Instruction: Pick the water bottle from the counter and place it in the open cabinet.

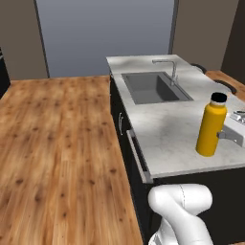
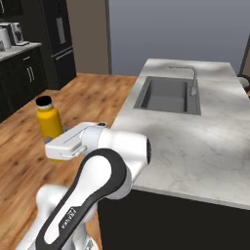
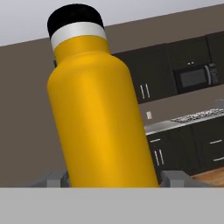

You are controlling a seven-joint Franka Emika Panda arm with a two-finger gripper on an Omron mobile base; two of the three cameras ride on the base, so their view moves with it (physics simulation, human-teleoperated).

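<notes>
Water bottle: yellow, black-capped; upright, near the counter's edge, well this side of the sink
Gripper: fingers closed against bottle's lower sides

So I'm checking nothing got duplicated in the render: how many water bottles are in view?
1. The water bottle stands upright between the claw's fingers, by the counter's near left corner. Others could be hidden behind the arm.

— We see a yellow-orange cylindrical bottle with a pale neck band and black cap. And the counter?
— We see a light grey-white marbled slab, a grey sink, and a warm brown knotted wood floor.
</notes>
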